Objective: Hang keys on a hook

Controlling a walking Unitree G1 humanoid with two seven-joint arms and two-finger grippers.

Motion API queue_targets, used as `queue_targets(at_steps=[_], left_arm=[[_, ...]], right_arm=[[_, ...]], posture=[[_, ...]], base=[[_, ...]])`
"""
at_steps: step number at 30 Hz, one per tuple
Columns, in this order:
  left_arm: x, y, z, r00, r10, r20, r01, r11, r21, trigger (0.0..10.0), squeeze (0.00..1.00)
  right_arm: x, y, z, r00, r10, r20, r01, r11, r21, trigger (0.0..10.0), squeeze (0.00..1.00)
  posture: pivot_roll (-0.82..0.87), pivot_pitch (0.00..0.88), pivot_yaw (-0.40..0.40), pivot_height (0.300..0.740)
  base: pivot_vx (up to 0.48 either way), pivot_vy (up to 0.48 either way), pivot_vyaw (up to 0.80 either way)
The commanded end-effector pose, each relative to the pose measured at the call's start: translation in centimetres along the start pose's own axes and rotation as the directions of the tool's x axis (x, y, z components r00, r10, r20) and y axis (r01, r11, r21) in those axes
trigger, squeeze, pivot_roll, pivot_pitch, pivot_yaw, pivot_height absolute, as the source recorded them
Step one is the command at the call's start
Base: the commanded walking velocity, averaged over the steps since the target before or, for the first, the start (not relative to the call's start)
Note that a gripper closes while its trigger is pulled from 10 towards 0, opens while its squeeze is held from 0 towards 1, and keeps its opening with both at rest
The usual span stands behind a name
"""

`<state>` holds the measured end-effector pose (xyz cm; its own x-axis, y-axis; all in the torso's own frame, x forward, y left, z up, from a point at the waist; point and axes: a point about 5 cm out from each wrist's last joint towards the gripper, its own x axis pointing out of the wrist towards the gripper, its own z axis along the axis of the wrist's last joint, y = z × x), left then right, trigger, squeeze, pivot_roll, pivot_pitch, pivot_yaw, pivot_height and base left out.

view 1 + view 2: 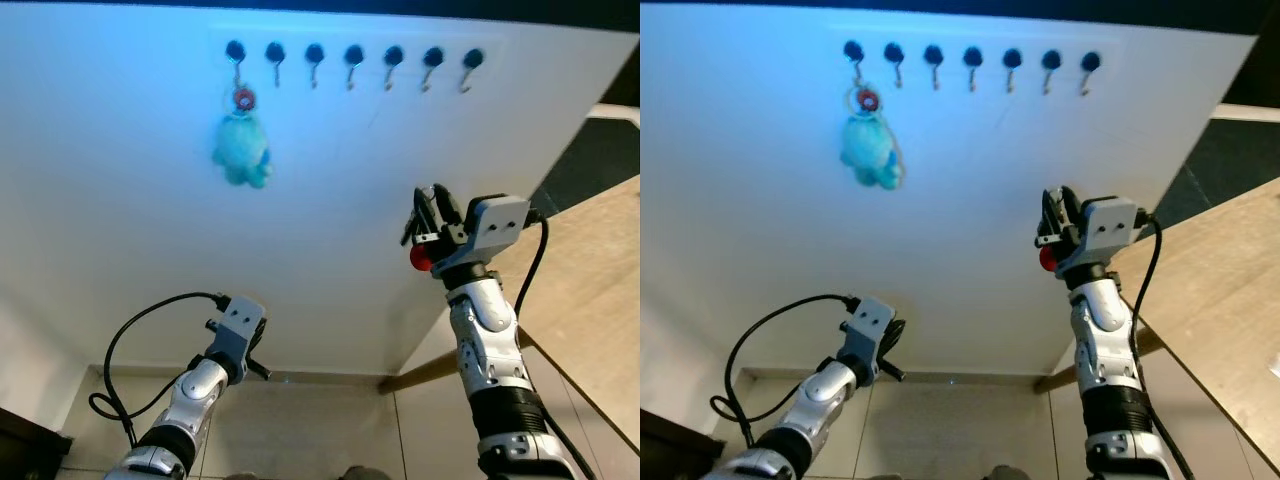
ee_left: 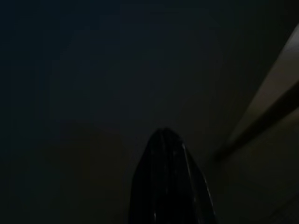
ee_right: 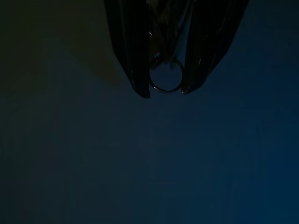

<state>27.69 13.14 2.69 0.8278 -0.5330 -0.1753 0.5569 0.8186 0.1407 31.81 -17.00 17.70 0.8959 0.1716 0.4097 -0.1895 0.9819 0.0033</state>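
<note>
- Upper left of the frame: a teal plush keychain (image 1: 241,150) hangs from the first hook (image 1: 236,52) in a row of seven across the white wall (image 1: 120,200).
- Lower left: the left gripper (image 1: 252,350) hangs low and is moving; I cannot tell whether its fingers are apart.
- Right of centre: the right gripper (image 1: 428,212) is raised, its fingers closed on the keys (image 3: 165,77), the ring showing between the tips and a red tag (image 1: 421,257) below.
- Judgement: carrying step; next, lift the ring to a free hook (image 1: 393,57) above.
</note>
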Motion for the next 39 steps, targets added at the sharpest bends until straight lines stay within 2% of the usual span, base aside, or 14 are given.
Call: queue_targets(at_steps=[1, 6, 8, 10, 11, 12, 14, 17, 20, 22, 26, 31, 37, 39], left_arm=[[0.2, -0.5, 1.4, 0.995, -0.059, 0.076, 0.058, 0.998, 0.023, 10.0, 0.00], [0.1, -1.3, 3.5, 0.980, -0.116, 0.162, 0.107, 0.992, 0.064, 10.0, 0.00], [0.1, -1.3, 3.5, 0.980, -0.116, 0.162, 0.107, 0.992, 0.064, 10.0, 0.00], [-0.1, -1.7, 5.0, 0.965, -0.149, 0.215, 0.136, 0.988, 0.074, 10.0, 0.00], [-0.1, -1.7, 5.0, 0.965, -0.149, 0.215, 0.136, 0.988, 0.074, 10.0, 0.00], [-0.3, -2.1, 6.3, 0.947, -0.193, 0.256, 0.175, 0.980, 0.091, 10.0, 0.00], [-0.3, -2.1, 6.3, 0.947, -0.193, 0.256, 0.175, 0.980, 0.091, 10.0, 0.00], [-0.5, -2.5, 7.9, 0.923, -0.243, 0.299, 0.222, 0.969, 0.105, 10.0, 0.00], [-0.4, -2.6, 9.1, 0.904, -0.252, 0.344, 0.233, 0.968, 0.097, 10.0, 0.00], [-0.4, -2.6, 9.1, 0.904, -0.252, 0.344, 0.233, 0.968, 0.097, 10.0, 0.00], [-0.3, -2.7, 11.0, 0.885, -0.269, 0.380, 0.243, 0.963, 0.115, 10.0, 0.00], [-0.3, -2.9, 11.9, 0.886, -0.275, 0.374, 0.243, 0.961, 0.130, 10.0, 0.00], [0.1, -3.0, 14.3, 0.858, -0.243, 0.453, 0.219, 0.970, 0.107, 10.0, 0.00], [0.1, -3.0, 14.3, 0.858, -0.243, 0.453, 0.219, 0.970, 0.107, 10.0, 0.00]], right_arm=[[1.0, 0.4, 2.2, 0.997, 0.018, 0.080, -0.018, 1.000, 0.006, 10.0, 0.00], [1.1, 1.6, 4.0, 0.992, 0.031, 0.119, -0.036, 0.998, 0.043, 10.0, 0.00], [1.1, 1.6, 4.0, 0.992, 0.031, 0.119, -0.036, 0.998, 0.043, 10.0, 0.00], [1.5, 2.2, 5.8, 0.986, 0.038, 0.161, -0.047, 0.998, 0.051, 10.0, 0.00], [1.5, 2.2, 5.8, 0.986, 0.038, 0.161, -0.047, 0.998, 0.051, 10.0, 0.00], [1.7, 2.6, 7.1, 0.980, 0.050, 0.192, -0.060, 0.997, 0.048, 10.0, 0.00], [1.7, 2.6, 7.1, 0.980, 0.050, 0.192, -0.060, 0.997, 0.048, 10.0, 0.00], [1.7, 2.9, 8.0, 0.976, 0.062, 0.207, -0.073, 0.996, 0.044, 10.0, 0.00], [1.7, 3.0, 8.5, 0.973, 0.063, 0.221, -0.073, 0.997, 0.036, 10.0, 0.00], [1.7, 3.0, 8.5, 0.973, 0.063, 0.221, -0.073, 0.997, 0.036, 10.0, 0.00], [2.0, 2.8, 9.1, 0.977, 0.035, 0.212, -0.039, 0.999, 0.015, 10.0, 0.00], [2.3, 2.3, 8.9, 0.986, -0.024, 0.168, 0.020, 1.000, 0.021, 10.0, 0.00], [3.1, 1.4, 8.7, 0.986, -0.087, 0.140, 0.086, 0.996, 0.015, 10.0, 0.00], [3.1, 1.4, 8.7, 0.986, -0.087, 0.140, 0.086, 0.996, 0.015, 10.0, 0.00]], posture=[[0.03, 0.066, -0.034, 0.740], [0.03, 0.068, -0.032, 0.740], [0.03, 0.068, -0.032, 0.740], [0.03, 0.068, -0.026, 0.740], [0.03, 0.068, -0.026, 0.740], [0.03, 0.067, -0.026, 0.740], [0.03, 0.067, -0.026, 0.740], [0.03, 0.067, -0.026, 0.740], [0.03, 0.067, -0.027, 0.740], [0.03, 0.067, -0.027, 0.740], [0.03, 0.072, -0.030, 0.740], [0.03, 0.078, -0.031, 0.740], [0.03, 0.084, -0.031, 0.740], [0.03, 0.084, -0.031, 0.740]], base=[[0.000, 0.000, 0.00], [0.000, 0.000, 0.00], [0.000, 0.000, 0.00], [0.000, 0.000, 0.00], [0.000, 0.000, 0.00], [0.000, 0.000, 0.00], [0.000, 0.000, 0.00], [0.000, 0.000, 0.00], [0.000, 0.000, 0.00], [0.000, 0.000, 0.00], [0.000, 0.000, 0.00], [0.000, 0.000, 0.00], [0.000, 0.000, 0.00], [0.000, 0.000, 0.00]])
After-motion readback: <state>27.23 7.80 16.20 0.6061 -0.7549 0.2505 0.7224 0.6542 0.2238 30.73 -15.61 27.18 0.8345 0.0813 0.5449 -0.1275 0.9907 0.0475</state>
